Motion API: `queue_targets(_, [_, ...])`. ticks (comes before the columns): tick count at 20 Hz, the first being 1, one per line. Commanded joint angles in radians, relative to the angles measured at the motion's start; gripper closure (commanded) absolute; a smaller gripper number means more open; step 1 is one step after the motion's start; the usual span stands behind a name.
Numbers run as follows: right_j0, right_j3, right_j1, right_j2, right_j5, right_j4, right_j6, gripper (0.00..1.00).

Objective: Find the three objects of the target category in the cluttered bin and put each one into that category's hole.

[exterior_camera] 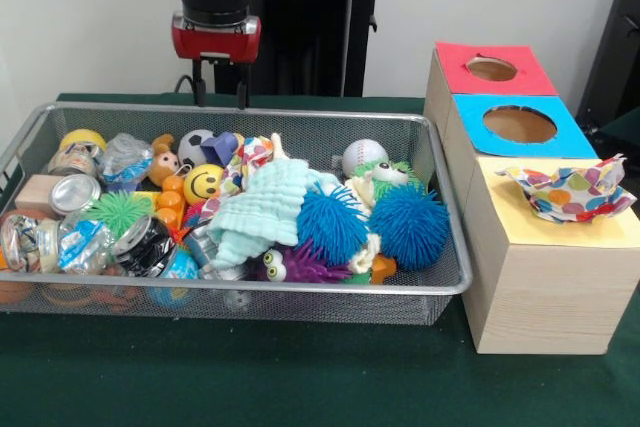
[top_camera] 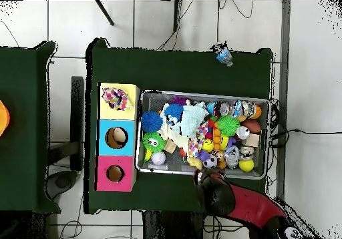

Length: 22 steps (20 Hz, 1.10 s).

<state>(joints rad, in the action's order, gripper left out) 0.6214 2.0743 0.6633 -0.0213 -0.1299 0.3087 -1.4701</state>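
Note:
The wire mesh bin (exterior_camera: 300,290) is full of toys and cans; it also shows in the overhead view (top_camera: 200,93). One polka-dot cloth (exterior_camera: 572,190) lies crumpled on the yellow surround (exterior_camera: 520,217) of the wooden box and hides the hole; the overhead view shows this cloth (top_camera: 117,98) too. Another polka-dot cloth (exterior_camera: 245,159) lies in the bin, partly under the mint-green cloth (exterior_camera: 262,209). No third one shows. My gripper (exterior_camera: 220,92) hangs open and empty above the bin's far rim, left of the middle, and shows in the overhead view (top_camera: 203,178) at the rim.
The box also has a blue-surround hole (exterior_camera: 519,124) and a red-surround hole (exterior_camera: 491,69). Blue spiky balls (exterior_camera: 410,225), a yellow smiley ball (exterior_camera: 203,183), a baseball (exterior_camera: 363,157), cans (exterior_camera: 72,193) and a green spiky ball (exterior_camera: 118,212) crowd the bin.

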Motion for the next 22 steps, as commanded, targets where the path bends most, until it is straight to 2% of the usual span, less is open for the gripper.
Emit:
queue_targets(1, [0.031,-0.021,-0.175,0.009,0.124,0.045,-0.161,0.0])
queue_targets(3, [0.021,-0.019,-0.178,0.011,0.127,0.036,-0.165,0.0])
queue_targets(8, [0.022,-0.053,-0.258,0.003,0.179,0.034,-0.162,0.0])
queue_targets(22, [-0.078,-0.011,-0.279,0.046,0.27,-0.042,-0.208,0.0])
